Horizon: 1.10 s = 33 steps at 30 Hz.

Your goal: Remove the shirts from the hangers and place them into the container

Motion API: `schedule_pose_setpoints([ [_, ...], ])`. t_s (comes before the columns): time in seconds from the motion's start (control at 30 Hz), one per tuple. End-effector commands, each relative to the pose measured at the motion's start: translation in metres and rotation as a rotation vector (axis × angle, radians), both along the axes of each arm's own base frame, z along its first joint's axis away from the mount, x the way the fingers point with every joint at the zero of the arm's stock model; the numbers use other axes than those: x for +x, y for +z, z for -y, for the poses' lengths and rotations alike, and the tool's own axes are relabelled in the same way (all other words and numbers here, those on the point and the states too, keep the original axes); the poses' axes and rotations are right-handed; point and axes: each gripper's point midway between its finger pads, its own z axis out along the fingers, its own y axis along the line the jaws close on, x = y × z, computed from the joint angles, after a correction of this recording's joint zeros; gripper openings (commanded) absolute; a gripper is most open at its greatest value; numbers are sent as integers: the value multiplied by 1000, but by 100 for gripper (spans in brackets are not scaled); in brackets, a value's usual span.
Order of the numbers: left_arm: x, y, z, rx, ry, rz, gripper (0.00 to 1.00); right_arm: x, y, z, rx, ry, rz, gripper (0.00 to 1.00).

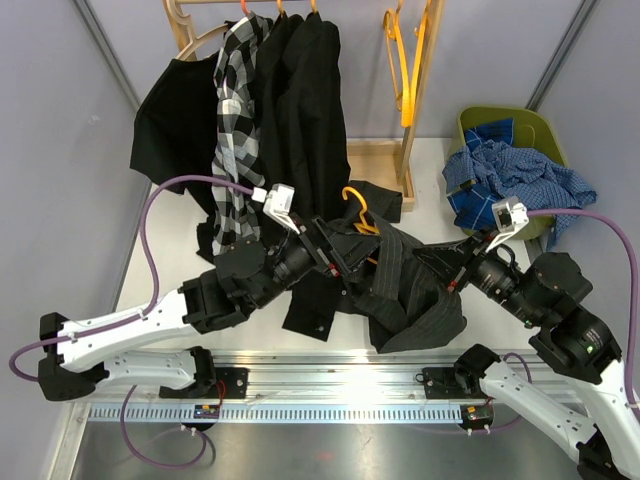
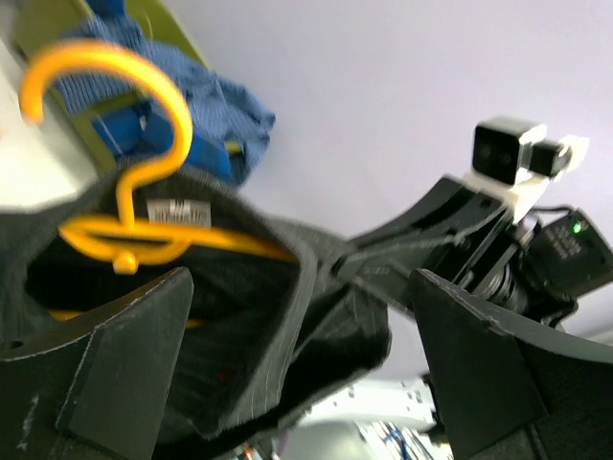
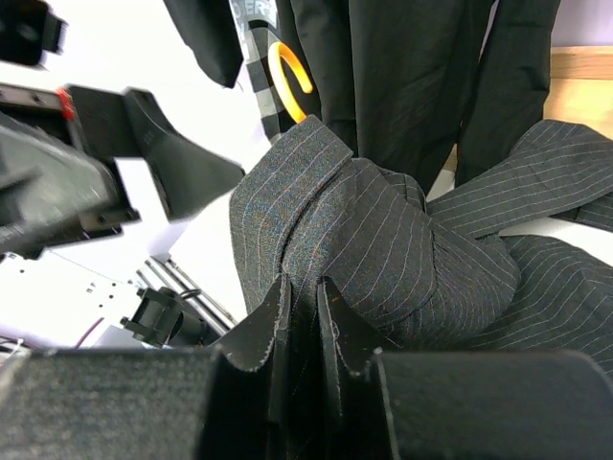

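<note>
Pinstripe shirt (image 1: 415,300): held up bunched above mid-table by the right gripper, between the two grippers; collar raised.
Hanger (image 2: 124,206): orange-yellow, shoulders inside the pinstripe collar, hook standing clear above it.
Left gripper (image 2: 306,355): jaws spread wide, one finger on either side of the collar and hanger; nothing clamped.
Right gripper (image 3: 299,321): jaws nearly closed, pinching a fold of the pinstripe cloth.
Basket (image 1: 530,118): olive green, far right corner of the table (image 1: 180,230).
Blue shirts (image 1: 500,175): piled in the basket, spilling over its near rim.
Rack (image 1: 385,155): pale wood, at the far edge.
Black shirts (image 1: 310,110): hung on the rack, tails reaching the table.
Plaid shirt (image 1: 235,110): black-and-white, hung among the black ones.
Spare hangers (image 1: 405,70): bare, on the rack's right end.
</note>
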Motion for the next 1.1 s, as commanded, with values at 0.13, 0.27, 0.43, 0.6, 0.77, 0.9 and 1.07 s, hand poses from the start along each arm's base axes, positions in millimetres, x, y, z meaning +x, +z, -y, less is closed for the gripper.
schedule_pose_setpoints([
  [0.13, 25, 38, -16, 39, 175, 154, 99, -7, 26, -5, 68, 45, 73, 0],
  [0.27, 30, 36, -8, 63, 184, 176, 99, -9, 25, -4, 69, 48, 69, 0],
  [0.43, 36, 32, 2, 80, 201, 184, 99, -12, 28, -4, 76, 59, 78, 0],
  [0.6, 41, 30, 9, 65, 216, 215, 99, -16, 27, -6, 87, 81, 75, 0],
  [0.77, 47, 29, 9, 70, 252, 277, 96, -20, 25, -7, 88, 99, 71, 0],
  [0.9, 45, 34, 16, 75, 235, 347, 88, -22, 25, -6, 95, 103, 71, 0],
  [1.07, 40, 35, 21, 62, 205, 360, 77, -22, 25, -4, 92, 90, 68, 0],
])
